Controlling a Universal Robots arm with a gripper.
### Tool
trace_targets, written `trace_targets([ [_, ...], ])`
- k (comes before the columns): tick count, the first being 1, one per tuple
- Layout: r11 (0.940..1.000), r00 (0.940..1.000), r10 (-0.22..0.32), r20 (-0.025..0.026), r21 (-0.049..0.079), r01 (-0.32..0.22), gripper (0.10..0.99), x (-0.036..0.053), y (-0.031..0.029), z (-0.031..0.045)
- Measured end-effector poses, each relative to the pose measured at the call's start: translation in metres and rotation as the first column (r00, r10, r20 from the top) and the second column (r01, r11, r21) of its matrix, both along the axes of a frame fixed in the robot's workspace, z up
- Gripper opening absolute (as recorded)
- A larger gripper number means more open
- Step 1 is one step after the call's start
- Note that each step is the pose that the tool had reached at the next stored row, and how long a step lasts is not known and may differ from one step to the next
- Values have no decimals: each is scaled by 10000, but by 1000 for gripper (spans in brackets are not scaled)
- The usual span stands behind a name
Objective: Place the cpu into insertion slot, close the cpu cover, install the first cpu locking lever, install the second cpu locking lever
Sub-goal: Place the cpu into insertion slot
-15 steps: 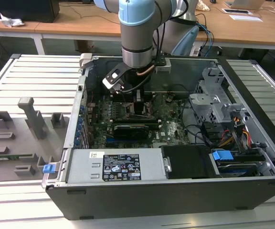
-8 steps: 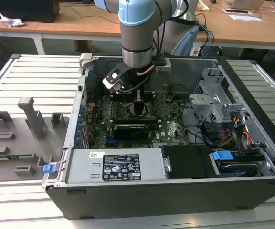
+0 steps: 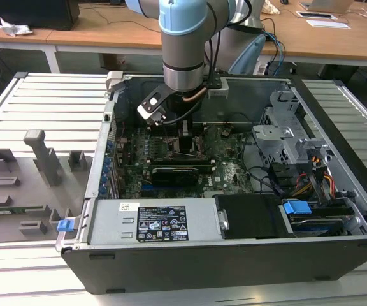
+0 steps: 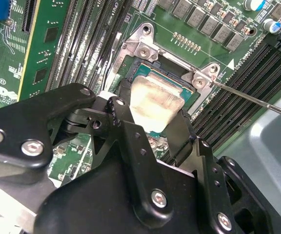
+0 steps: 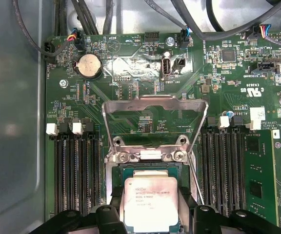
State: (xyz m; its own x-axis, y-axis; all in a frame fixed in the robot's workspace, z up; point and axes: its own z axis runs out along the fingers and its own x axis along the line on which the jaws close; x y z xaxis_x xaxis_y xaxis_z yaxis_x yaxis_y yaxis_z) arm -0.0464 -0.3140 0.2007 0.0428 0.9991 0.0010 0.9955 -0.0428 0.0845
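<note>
Right, in the exterior view I see the arm (image 3: 182, 44) reaching straight down into the open computer case (image 3: 234, 261), which sits on the slatted surface (image 3: 50, 102); the hand (image 3: 187, 131) hangs low over the middle of the green board (image 3: 231, 169); grey fixtures (image 3: 40, 159) lie on the surface at the exterior view's left. In the second wrist view the hand (image 4: 152, 114) is clenched on the cpu (image 4: 155, 97), with black fingers (image 4: 117, 108) pressed against two opposite edges; the chip looks tilted and sits just above the insertion slot (image 4: 130, 69), and I cannot tell whether any corner touches it; a thin locking lever (image 4: 257, 100) juts away from the slot's corner. In the first wrist view the cpu (image 5: 150, 207) shows its pale top between the fingers, over the slot; the cpu cover (image 5: 155, 104) stands raised open on its hinge at the slot's edge, with the board visible through its cut-out; long black memory slots (image 5: 74, 165) run along both sides of the socket.
</note>
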Motion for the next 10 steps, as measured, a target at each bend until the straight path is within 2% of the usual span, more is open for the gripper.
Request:
trace_targets([
  [4, 10000, 10000, 0, 0, 1, 0, 529, 1, 0, -1],
  [5, 10000, 10000, 1, 0, 1, -1, 541, 1, 0, -1],
  [6, 10000, 10000, 0, 0, 1, 0, 604, 1, 0, -1],
  [10, 10000, 10000, 2, 0, 2, -2, 604, 8, -1, -1],
])
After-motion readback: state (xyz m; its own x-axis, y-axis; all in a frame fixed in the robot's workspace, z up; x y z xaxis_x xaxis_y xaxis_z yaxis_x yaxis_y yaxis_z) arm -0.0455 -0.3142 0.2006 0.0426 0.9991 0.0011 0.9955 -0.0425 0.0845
